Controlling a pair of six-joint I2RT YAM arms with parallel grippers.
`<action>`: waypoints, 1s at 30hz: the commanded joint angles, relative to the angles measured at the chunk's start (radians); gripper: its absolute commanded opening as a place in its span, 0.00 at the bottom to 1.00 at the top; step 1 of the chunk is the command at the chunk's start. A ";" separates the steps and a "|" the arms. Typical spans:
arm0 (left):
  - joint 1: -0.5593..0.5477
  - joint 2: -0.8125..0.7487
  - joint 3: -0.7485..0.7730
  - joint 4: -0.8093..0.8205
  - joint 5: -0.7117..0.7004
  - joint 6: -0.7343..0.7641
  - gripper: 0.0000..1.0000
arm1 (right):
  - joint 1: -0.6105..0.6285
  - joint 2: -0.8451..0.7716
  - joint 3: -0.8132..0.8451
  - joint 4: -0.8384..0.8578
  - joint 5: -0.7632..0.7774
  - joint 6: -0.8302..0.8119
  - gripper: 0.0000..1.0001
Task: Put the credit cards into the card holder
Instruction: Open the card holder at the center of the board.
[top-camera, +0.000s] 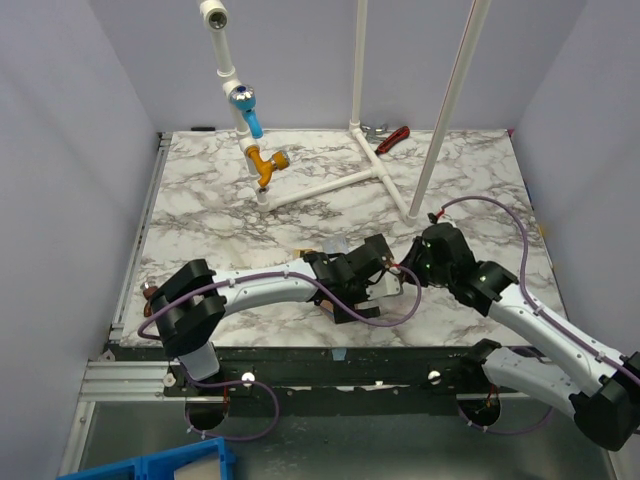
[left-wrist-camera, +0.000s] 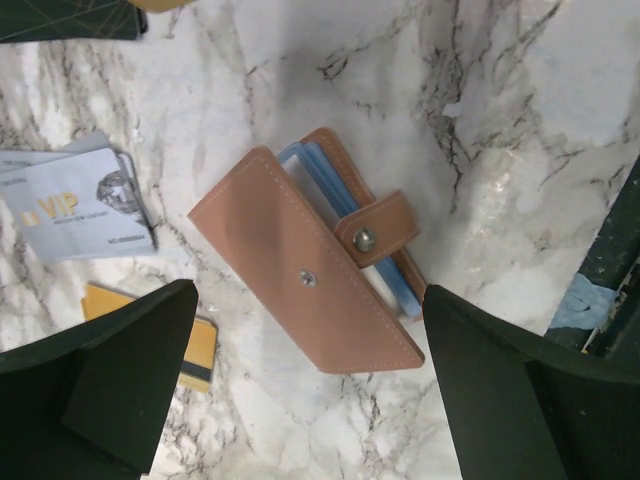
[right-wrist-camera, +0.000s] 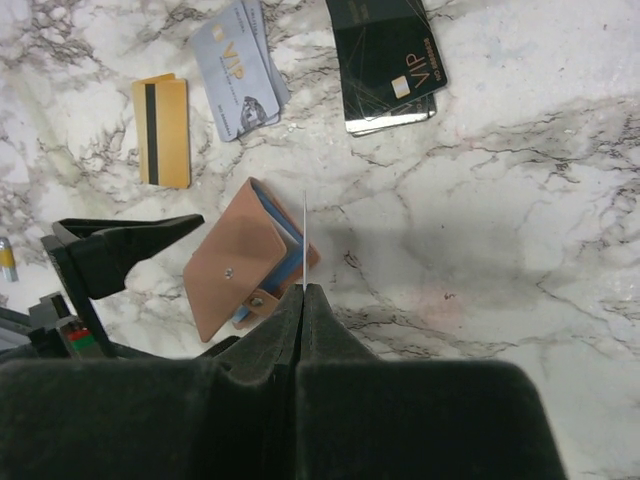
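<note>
Right gripper (right-wrist-camera: 303, 292) was pinched on a card (right-wrist-camera: 304, 225), edge-on and seemingly pale, high up and to the right of the holder (right-wrist-camera: 245, 268) lying on the counter (right-wrist-camera: 480, 200); left gripper (left-wrist-camera: 310, 400) stood apart astride it. Best to brace the holder, then ease the card in squarely

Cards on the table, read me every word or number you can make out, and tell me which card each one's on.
"VIP": on the silvery-grey card.
"VIP": on the black card, next to its chip.
Finer print on both cards: too small to read.
Gold card and card holder: no text shows.
Thin card in the right gripper: edge-on, face hidden.
</note>
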 joint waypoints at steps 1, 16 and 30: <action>-0.013 0.031 0.048 -0.011 -0.105 0.009 0.99 | 0.000 -0.009 -0.035 -0.011 0.029 0.013 0.01; -0.007 0.040 0.044 -0.032 -0.095 -0.042 0.97 | 0.000 -0.006 -0.083 0.080 0.011 0.001 0.01; 0.090 0.018 0.135 -0.095 -0.030 -0.135 0.48 | 0.000 -0.008 -0.125 0.112 0.019 -0.008 0.01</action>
